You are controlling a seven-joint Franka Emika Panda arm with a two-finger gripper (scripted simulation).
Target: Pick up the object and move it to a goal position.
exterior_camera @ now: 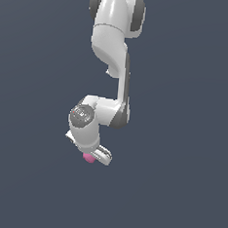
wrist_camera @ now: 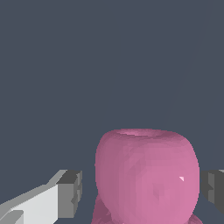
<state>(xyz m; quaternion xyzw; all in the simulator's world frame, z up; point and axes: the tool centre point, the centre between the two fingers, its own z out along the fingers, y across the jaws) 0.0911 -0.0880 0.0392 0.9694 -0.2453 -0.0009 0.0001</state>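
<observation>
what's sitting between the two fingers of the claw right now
The pink object sits between the claw's fingers, with a bare gap beside one finger. The wrist view shows this; the exterior view shows only a pink sliver.

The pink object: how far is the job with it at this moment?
Done: the gripper has reached the pink object, which sits between its fingers. In hand: the grasp; one finger shows a gap, the other seems to touch, so closure is uncertain. Left: lifting and carrying it to the goal, which is not visible in either view.
</observation>
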